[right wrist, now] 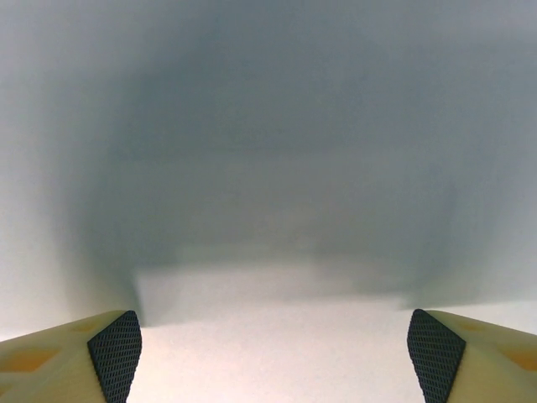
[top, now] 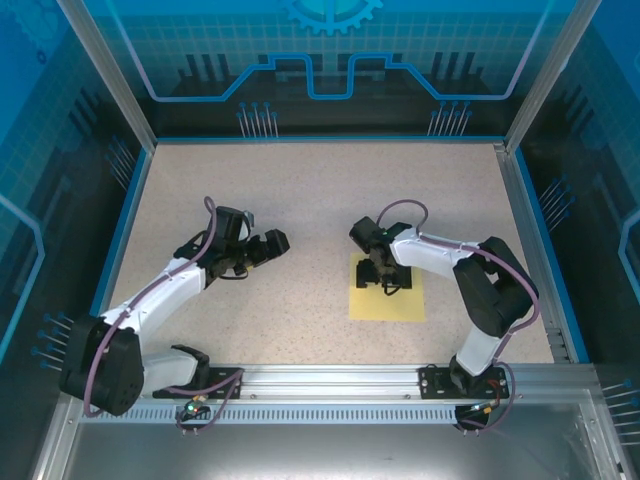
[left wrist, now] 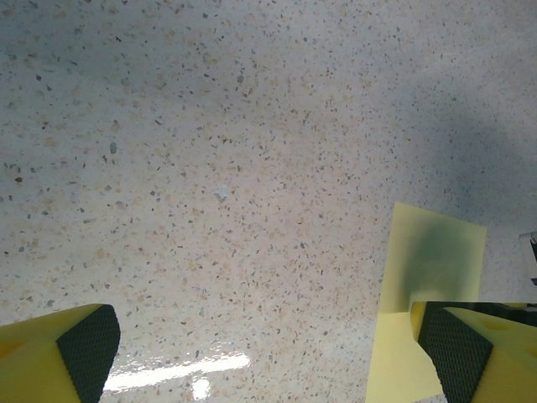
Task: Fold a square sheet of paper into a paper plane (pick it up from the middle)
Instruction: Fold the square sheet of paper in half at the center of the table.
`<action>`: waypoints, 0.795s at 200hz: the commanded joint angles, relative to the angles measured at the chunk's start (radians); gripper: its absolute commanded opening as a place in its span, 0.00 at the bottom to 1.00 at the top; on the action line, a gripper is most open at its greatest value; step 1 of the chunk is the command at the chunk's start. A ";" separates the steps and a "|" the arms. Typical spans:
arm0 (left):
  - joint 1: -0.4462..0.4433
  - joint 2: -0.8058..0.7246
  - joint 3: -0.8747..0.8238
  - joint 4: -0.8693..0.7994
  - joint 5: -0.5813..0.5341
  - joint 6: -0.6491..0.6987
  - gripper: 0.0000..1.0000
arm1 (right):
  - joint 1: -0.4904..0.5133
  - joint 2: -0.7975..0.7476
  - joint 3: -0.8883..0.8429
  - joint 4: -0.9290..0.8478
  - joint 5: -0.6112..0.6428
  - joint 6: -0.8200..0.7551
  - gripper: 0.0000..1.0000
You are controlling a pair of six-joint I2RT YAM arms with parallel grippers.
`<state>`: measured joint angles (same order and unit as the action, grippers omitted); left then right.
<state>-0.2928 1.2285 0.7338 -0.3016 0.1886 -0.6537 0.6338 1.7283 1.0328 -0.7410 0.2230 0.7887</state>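
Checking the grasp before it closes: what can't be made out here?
- Top view: the middle of the paper, hidden under the right gripper.
- Right wrist view: the surface beneath, blurred; contact unclear.
- Left wrist view: paper's lower part, cut off by a finger of the left gripper and the frame edge.

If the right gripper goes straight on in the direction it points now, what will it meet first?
Most likely the square sheet of paper: the right gripper points down over its far half, jaws open. Depth unclear.
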 commanded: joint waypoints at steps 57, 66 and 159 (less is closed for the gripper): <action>-0.008 0.019 -0.002 -0.011 -0.007 -0.005 0.98 | -0.049 0.074 -0.098 0.074 -0.104 -0.015 0.85; -0.008 0.017 -0.002 -0.015 -0.008 -0.003 0.99 | -0.055 0.084 -0.111 0.080 -0.109 -0.024 0.85; -0.008 0.017 -0.009 -0.024 -0.018 -0.009 0.98 | -0.062 0.119 -0.148 0.078 -0.045 -0.016 0.77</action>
<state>-0.2928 1.2427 0.7338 -0.3031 0.1879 -0.6537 0.5926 1.7336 0.9760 -0.6762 0.1493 0.7601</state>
